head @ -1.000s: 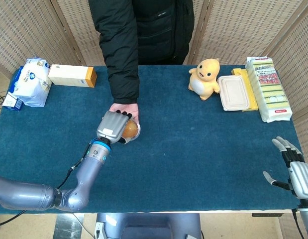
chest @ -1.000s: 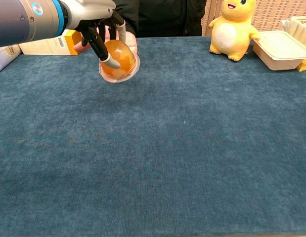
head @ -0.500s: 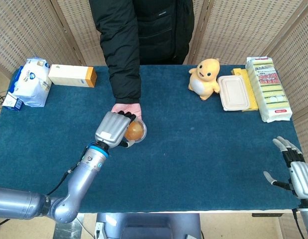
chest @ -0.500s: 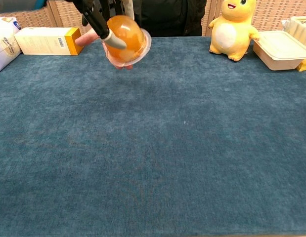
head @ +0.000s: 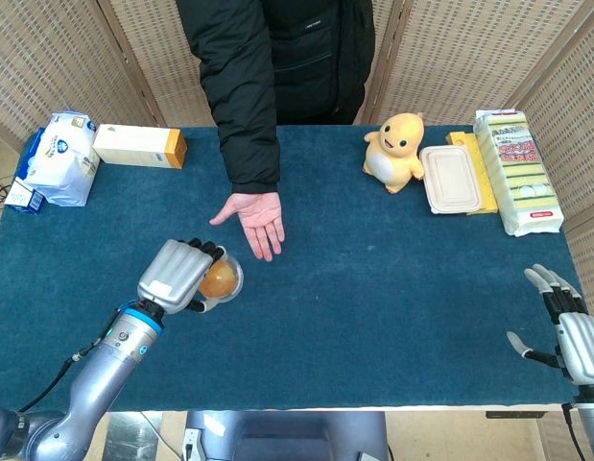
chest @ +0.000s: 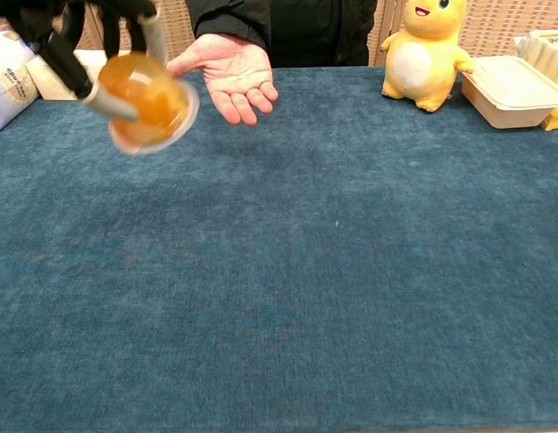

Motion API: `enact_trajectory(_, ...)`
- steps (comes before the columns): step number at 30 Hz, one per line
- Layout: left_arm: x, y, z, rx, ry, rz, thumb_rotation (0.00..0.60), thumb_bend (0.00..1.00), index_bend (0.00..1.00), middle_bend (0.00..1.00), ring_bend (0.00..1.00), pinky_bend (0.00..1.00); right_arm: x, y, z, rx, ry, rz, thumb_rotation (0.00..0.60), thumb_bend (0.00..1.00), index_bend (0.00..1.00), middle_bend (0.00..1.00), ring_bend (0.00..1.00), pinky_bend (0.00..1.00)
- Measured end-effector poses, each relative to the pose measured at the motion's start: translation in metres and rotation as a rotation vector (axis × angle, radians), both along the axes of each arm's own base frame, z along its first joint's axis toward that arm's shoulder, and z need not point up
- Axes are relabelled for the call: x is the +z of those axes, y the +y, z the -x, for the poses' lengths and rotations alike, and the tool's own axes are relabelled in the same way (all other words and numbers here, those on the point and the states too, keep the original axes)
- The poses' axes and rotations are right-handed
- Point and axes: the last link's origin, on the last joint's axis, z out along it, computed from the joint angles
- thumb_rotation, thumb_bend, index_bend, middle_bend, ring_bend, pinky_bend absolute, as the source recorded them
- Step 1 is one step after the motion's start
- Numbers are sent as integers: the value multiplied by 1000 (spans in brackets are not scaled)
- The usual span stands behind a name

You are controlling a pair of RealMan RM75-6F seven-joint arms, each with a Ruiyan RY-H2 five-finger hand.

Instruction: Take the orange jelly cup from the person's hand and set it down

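Observation:
My left hand [head: 174, 275] [chest: 85, 45] grips the orange jelly cup [head: 220, 279] [chest: 148, 99] and holds it in the air above the blue table [head: 373, 279], at the left. The cup is tilted, its clear rim facing right. The person's hand [head: 256, 217] [chest: 226, 76] lies open, palm up and empty, to the upper right of the cup and apart from it. Near the table's front right corner my right hand [head: 565, 322] stays open with its fingers spread, holding nothing; the chest view does not show it.
A yellow plush toy [head: 396, 152] [chest: 423, 54], a beige lidded box [head: 450, 180] [chest: 513, 88] and a sponge pack [head: 515, 169] stand at the back right. A white bag [head: 59, 158] and a cream carton [head: 139, 146] sit at the back left.
My left hand has lifted the jelly cup off the person's palm and carried it left and toward the front. The person's hand is now empty. My right hand has not moved.

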Motion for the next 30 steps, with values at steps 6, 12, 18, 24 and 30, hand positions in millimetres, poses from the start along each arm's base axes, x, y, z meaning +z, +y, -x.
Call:
enact_trajectory(6, -11, 17, 40, 64, 44, 2, 600, 207, 419, 505, 391, 552, -2, 0, 0, -1, 7, -6, 600, 317, 66, 36, 38, 54)
enact_trajectory(12, -33, 35, 72, 138, 74, 28, 600, 207, 418, 505, 392, 539, -4, -1, 0, -5, 12, -10, 600, 317, 66, 36, 38, 54)
enact_trajectory(18, -50, 37, 85, 219, 64, 92, 600, 129, 153, 157, 88, 365, -4, -1, 0, -6, 13, -11, 600, 317, 66, 35, 39, 54)
enact_trajectory(24, -47, 36, 79, 207, -11, 109, 600, 56, 0, 0, 0, 231, -5, -1, 0, -6, 17, -14, 600, 317, 66, 35, 38, 54)
enact_trajectory(30, -25, 27, 74, 115, -80, 59, 600, 48, 0, 0, 0, 173, -5, -1, -1, -5, 17, -13, 600, 316, 66, 35, 38, 54)
